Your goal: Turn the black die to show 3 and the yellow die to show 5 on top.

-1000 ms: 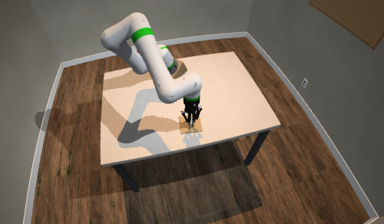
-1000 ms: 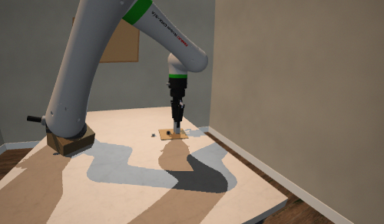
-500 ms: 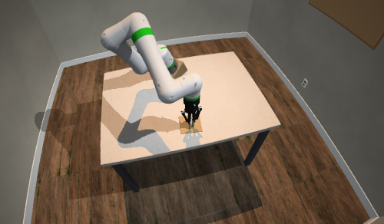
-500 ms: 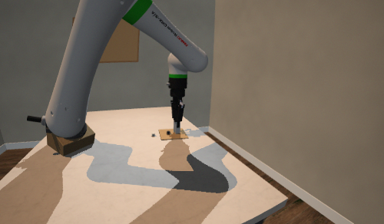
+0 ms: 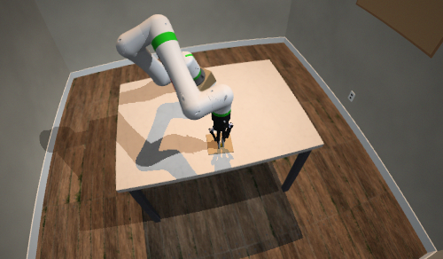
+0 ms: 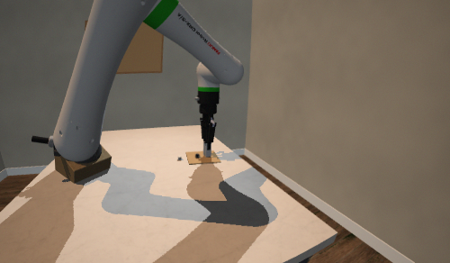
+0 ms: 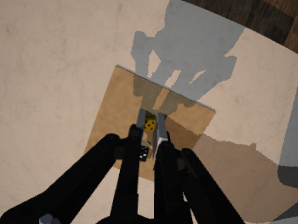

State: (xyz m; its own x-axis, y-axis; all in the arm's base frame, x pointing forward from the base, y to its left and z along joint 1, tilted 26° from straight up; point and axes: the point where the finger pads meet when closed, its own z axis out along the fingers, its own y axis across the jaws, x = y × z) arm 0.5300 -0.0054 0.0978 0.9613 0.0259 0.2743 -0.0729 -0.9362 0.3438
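My gripper point(image 5: 221, 145) point(image 6: 208, 153) point(image 7: 149, 120) points straight down over the tan mat point(image 5: 211, 150) point(image 6: 191, 160) point(image 7: 102, 115), its fingers nearly together. It is shut on the yellow die point(image 7: 149, 124), which shows between the finger pads, low at the mat. Dark pips show on the die, but its top number is not clear. The black die point(image 6: 197, 156) point(image 7: 144, 153) lies on the mat beside the fingers, partly hidden by them in the wrist view; several white pips show. The small white die point(image 6: 179, 158) lies on the table, off the mat; its number is too small to read.
The pale table point(image 5: 267, 102) point(image 6: 140, 144) extends around the mat, with its near edge close to the mat in the top view. The arm's base block point(image 6: 84, 167) stands at the table's far side in the top view. Arm shadows cross the table and part of the mat.
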